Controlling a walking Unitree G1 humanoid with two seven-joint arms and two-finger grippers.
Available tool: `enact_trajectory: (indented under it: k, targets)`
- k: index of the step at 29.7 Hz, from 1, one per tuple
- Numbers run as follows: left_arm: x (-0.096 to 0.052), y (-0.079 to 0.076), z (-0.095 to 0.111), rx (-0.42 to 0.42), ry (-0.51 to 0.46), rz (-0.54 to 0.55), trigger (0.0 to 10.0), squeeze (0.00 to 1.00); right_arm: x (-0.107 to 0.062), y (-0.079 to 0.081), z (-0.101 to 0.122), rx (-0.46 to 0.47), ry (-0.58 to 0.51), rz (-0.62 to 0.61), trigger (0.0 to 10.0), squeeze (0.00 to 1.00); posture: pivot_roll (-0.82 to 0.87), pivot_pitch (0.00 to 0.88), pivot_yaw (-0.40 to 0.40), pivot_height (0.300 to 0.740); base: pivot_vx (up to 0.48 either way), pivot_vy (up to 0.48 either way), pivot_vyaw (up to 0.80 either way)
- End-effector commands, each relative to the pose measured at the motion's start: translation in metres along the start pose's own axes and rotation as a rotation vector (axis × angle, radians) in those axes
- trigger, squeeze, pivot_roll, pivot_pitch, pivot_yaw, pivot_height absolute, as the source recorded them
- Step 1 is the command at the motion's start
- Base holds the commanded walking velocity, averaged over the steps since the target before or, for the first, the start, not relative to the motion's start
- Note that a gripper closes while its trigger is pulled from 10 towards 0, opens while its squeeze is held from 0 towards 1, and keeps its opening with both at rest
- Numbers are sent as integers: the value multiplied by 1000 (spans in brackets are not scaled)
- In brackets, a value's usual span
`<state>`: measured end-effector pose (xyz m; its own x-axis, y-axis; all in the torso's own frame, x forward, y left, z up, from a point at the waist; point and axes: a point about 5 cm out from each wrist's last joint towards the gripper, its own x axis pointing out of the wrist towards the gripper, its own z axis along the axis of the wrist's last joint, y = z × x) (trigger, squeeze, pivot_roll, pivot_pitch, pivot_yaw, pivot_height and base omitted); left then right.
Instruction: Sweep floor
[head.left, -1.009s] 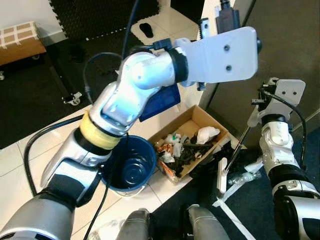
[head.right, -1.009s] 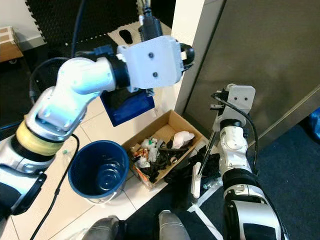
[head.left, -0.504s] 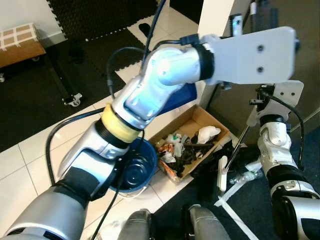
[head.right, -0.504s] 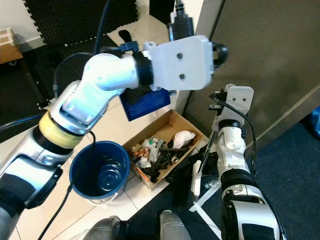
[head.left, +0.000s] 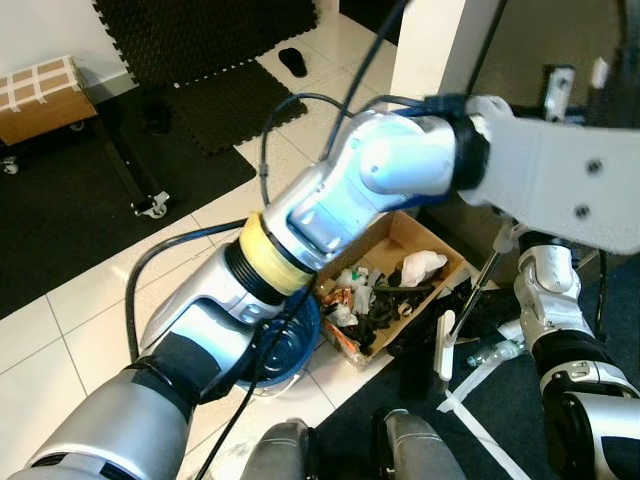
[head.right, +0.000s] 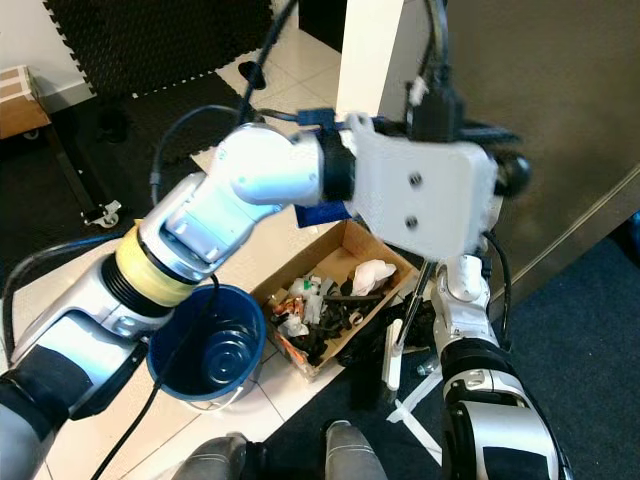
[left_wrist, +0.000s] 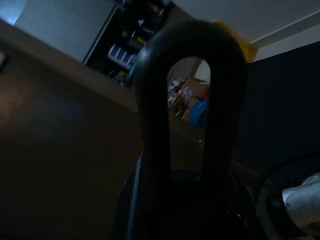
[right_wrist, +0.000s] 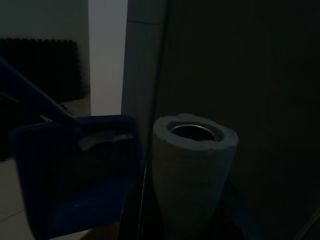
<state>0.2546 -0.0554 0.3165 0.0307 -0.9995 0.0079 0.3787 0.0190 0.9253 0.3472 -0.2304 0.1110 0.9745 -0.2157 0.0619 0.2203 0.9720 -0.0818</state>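
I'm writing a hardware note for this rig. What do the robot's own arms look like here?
The left arm has glossy silver shells, a yellow band near the elbow, black joint rings and a flat white wrist plate with two dark screw holes. Black cables loop along it. The right arm is silver-white with black joints and its own thin black cable.

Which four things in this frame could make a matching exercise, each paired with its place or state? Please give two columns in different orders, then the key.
Things:
1. blue bucket
2. cardboard box
3. foam mat
4. taped box

Places or states:
A. lies dark on the tiles at the far side of the room
B. stands on the floor under the left arm
C. stands far off by the wall, pale grid pattern on top
D. holds mixed litter, beside the bucket

Pairs: 1-B, 2-D, 3-A, 4-C
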Motion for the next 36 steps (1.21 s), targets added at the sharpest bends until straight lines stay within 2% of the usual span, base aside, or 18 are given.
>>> enact_trajectory:
  k: [1, 3, 5, 16, 22, 31, 36]
  targets:
    - [6, 6, 26, 144, -106, -10, 10000, 0, -1, -1, 1, -14, -16, -4, 10000, 0, -21, 55, 2, 740, 0, 0, 0]
    - [7, -11, 24, 169, -111, -96, 10000, 0, 0, -1, 1, -14, -17, -6, 10000, 0, -21, 57, 2, 740, 0, 0, 0]
    - [6, -20, 22, 176, -106, -139, 10000, 0, 0, -1, 1, -13, -16, -7, 10000, 0, -20, 57, 4, 740, 0, 0, 0]
    - [4, -35, 11, 217, -59, -213, 10000, 0, 0, -3, 0, -11, -15, -11, 10000, 0, -18, 53, 3, 740, 0, 0, 0]
    - [5, -34, 6, 270, -23, -210, 10000, 0, 1, -3, 0, -12, -15, -10, 10000, 0, -18, 51, -2, 740, 0, 0, 0]
    - [6, -35, 6, 252, -31, -182, 10000, 0, 2, -3, 1, -14, -14, -3, 10000, 0, -17, 53, -11, 740, 0, 0, 0]
    - [5, -16, 2, 249, 12, -64, 10000, 0, 1, -4, 1, -15, -14, -4, 10000, 0, -18, 55, -8, 740, 0, 0, 0]
